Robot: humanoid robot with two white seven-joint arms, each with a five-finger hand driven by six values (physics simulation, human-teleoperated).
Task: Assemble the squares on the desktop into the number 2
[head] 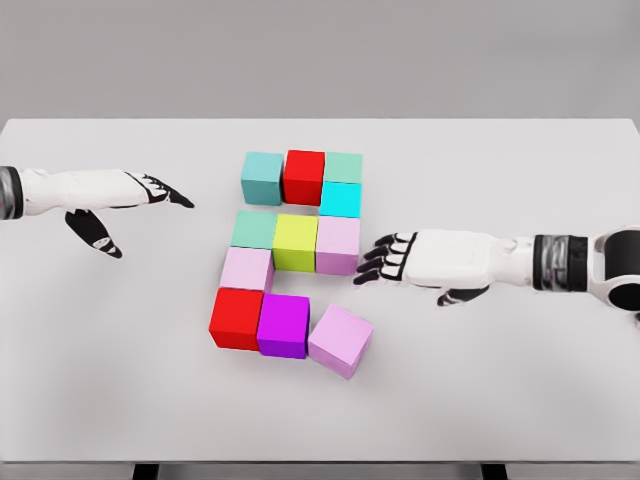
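Red cubes: two, one (304,176) in the top row, one (237,318) at the lower left.
Pink cubes: three (338,244), (247,270), (341,341).
Teal-green cubes: three (262,177), (343,167), (255,230).
Cyan cube (341,199): one.
Yellow-green cube (295,242): one.
Purple cube (284,326): one.
Total: eleven.
Hands: two.

My desktop (520,380) presents a smooth, matt, pale grey surface with no grain or texture. The cubes (296,243) appear solid-coloured, smooth and matt, like painted plastic or foam. My right hand (420,262) and left hand (120,195) show glossy white shells with black finger segments; the right wrist carries a dark, metallic-looking band.
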